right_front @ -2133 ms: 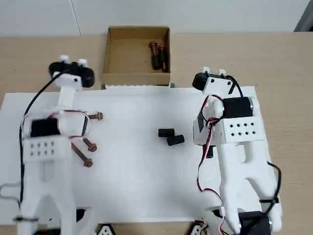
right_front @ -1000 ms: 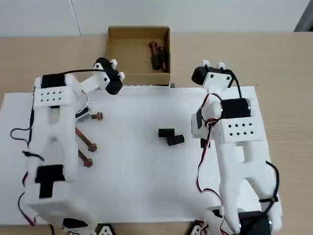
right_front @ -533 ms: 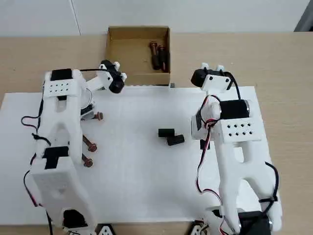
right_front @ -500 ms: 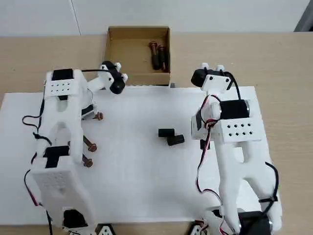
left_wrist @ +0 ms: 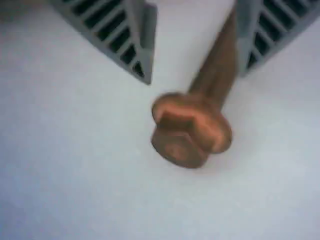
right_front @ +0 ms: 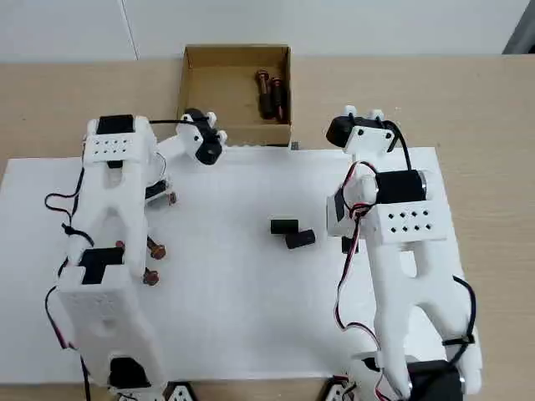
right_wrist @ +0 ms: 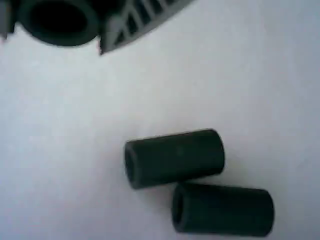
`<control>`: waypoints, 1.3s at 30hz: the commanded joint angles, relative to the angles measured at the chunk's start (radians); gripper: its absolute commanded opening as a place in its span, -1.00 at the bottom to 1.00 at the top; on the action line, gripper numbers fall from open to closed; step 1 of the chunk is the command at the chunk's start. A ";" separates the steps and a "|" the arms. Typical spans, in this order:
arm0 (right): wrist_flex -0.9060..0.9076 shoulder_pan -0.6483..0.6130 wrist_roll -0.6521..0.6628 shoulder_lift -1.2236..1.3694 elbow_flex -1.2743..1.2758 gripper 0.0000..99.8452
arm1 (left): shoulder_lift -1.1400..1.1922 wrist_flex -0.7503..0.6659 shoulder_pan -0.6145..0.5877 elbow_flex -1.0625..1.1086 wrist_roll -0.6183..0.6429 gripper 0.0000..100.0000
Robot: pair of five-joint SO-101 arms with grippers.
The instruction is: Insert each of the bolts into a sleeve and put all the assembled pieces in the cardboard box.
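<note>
Motion since two seconds ago belongs to the left arm (right_front: 113, 217). Its perforated link has gone from midway along the white sheet's left side toward the far left corner. Its black wrist end has swung over to just off the cardboard box's near left corner. The right arm (right_front: 401, 225), the loose sleeves and the box's contents lie as before.

Left fingers (left_wrist: 125, 40) stand released and well spread, straddling a copper bolt (left_wrist: 192, 132) that lies flat on the white sheet (right_front: 234, 326). Its shank runs back between them, right beside one finger and clear of the other; whether it touches cannot be told. In the high view the bolt's head peeks out beside the arm near the sheet's far edge. Two more bolts (right_front: 155, 249) lie closer to the near edge, partly under the arm.

Right fingers (right_wrist: 132, 22) are clenched on a black sleeve (right_wrist: 57, 20), its open bore toward the camera. Two loose sleeves (right_wrist: 174, 157) lie touching at the sheet's middle. The cardboard box (right_front: 201, 92) sits on the bench (right_front: 476, 100) against the sheet's far edge, with two assembled pieces (right_front: 269, 92) in its right half.
</note>
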 commanded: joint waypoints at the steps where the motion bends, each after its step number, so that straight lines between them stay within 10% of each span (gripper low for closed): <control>1: -0.013 0.005 -0.006 -0.035 -0.003 -0.99 | -0.006 0.023 0.005 -0.038 -0.006 -0.79; 39: 0.035 0.002 -0.006 -0.045 -0.055 -0.99 | -0.069 -0.023 0.012 0.054 -0.002 -0.99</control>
